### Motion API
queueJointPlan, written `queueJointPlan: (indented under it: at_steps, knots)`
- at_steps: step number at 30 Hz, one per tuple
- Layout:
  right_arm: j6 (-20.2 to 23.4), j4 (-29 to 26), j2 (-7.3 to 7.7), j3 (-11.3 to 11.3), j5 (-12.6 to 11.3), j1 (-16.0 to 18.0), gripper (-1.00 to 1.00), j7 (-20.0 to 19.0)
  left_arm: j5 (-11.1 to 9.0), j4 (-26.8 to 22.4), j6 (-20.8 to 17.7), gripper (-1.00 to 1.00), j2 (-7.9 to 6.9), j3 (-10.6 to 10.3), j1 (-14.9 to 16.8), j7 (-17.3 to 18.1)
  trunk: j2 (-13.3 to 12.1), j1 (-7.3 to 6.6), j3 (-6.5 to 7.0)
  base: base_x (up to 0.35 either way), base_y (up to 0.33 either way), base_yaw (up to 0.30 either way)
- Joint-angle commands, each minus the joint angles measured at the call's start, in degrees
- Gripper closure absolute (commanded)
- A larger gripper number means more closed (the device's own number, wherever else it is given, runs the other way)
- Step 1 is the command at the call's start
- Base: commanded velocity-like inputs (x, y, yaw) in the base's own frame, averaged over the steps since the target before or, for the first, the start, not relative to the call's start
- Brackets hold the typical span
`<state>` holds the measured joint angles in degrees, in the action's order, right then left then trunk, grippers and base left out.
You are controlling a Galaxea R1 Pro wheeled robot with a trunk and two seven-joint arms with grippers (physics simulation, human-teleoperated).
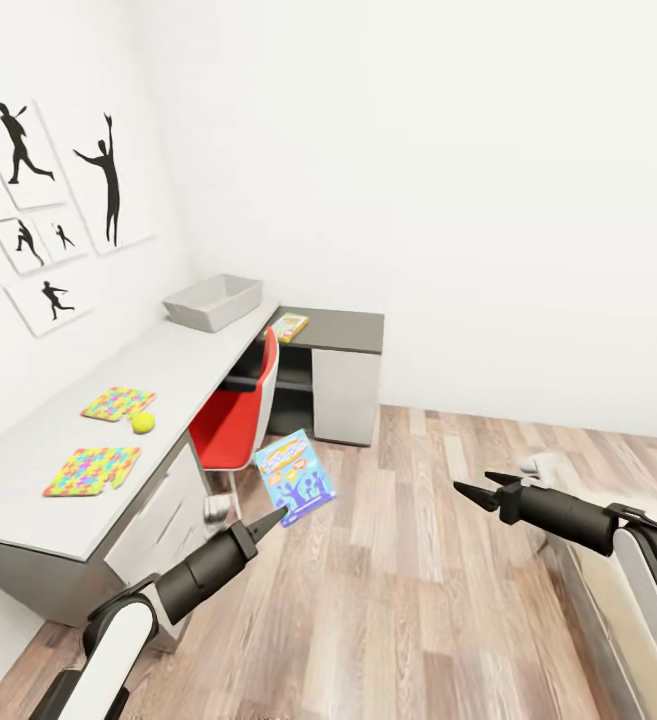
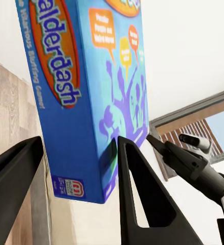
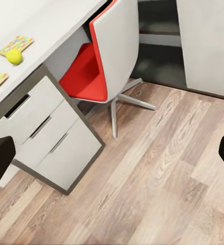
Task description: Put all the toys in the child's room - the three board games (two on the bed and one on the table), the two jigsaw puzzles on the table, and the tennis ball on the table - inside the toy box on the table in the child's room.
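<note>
The table (image 1: 88,400) runs along the left wall, with the toy box (image 1: 213,302) at its far end, two jigsaw puzzles (image 1: 93,470) nearer on its top and the tennis ball (image 1: 143,422) between them. A chair (image 1: 238,415) sits tucked at the table's right edge, and beyond it a lower cabinet (image 1: 343,335) carries a game box (image 1: 290,327). Near, over the floor (image 1: 418,560), the left gripper (image 1: 273,520) holds a board game (image 1: 295,477) upright, with the right gripper (image 1: 473,492) well apart to its right.

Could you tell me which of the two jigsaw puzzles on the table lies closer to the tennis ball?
The far puzzle, the one nearer the toy box. The ball sits right at its edge, while the near puzzle lies apart from it.
</note>
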<state>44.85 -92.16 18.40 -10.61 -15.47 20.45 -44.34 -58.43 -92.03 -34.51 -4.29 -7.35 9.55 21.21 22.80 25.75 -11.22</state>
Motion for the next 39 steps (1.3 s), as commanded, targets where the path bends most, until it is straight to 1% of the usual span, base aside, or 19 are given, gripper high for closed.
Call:
queueJointPlan:
  at_steps: [1, 6, 9, 10, 14, 23, 28, 34, 39]
  knots:
    - [0.32, -0.03, 0.01, -0.07, -0.14, 0.03, -1.00, -0.12, -0.37, 0.00, -0.28, 1.00, -0.02, -0.03, 0.07, -0.08, 0.11, 0.03, -0.11, 0.000, 0.000, 0.288]
    - [0.32, -0.03, -0.04, -0.04, -0.06, 0.03, -1.00, -0.13, -0.35, 0.00, -0.09, 1.00, -0.09, 0.02, -0.08, 1.51, 0.11, 0.03, -0.11, 0.000, 0.000, 0.286]
    - [0.32, -0.03, -0.04, -0.03, -0.03, 0.03, -1.00, -0.13, -0.32, 0.00, -0.02, 1.00, -0.27, 0.08, -0.20, 3.14, 0.11, 0.03, -0.11, 0.000, 0.000, 0.284]
    - [0.32, -0.03, -0.04, -0.03, -0.03, 0.03, -1.00, -0.13, -0.32, 0.00, -0.02, 1.00, -0.27, 0.08, -0.20, 3.14, 0.11, 0.03, -0.11, 0.000, 0.000, 0.284]
    - [0.32, -0.03, -0.03, -0.03, -0.02, 0.03, -1.00, -0.13, -0.30, 0.00, 0.10, 1.00, -0.87, 0.12, -0.27, 4.43, 0.11, 0.03, -0.11, 0.000, 0.000, 0.283]
    - [0.35, -0.03, -0.03, -0.07, 0.05, 0.06, -1.00, -0.13, -0.27, 0.00, 0.30, 1.00, -1.27, 0.22, -0.36, 4.94, 0.11, 0.03, -0.11, 0.000, 0.000, 0.283]
    - [0.39, -0.03, -0.03, -0.10, 0.05, 0.10, -1.00, -0.13, -0.28, 0.01, 0.59, 1.00, -1.33, 1.07, -0.50, 5.06, 0.11, 0.03, -0.11, 0.043, -0.006, 0.281]
    - [0.40, -0.03, -0.03, -0.16, 0.03, 0.07, -1.00, -0.18, -0.29, 0.01, 0.79, 1.00, -1.33, 1.69, -0.59, 5.15, 0.11, 0.03, -0.11, 0.192, -0.060, 0.222]
    - [0.39, -0.03, -0.03, -0.20, 0.02, 0.05, -1.00, -0.19, -0.29, 0.01, 0.88, 1.00, -1.33, 1.92, -0.64, 5.17, 0.11, 0.03, -0.11, 0.265, -0.097, 0.118]
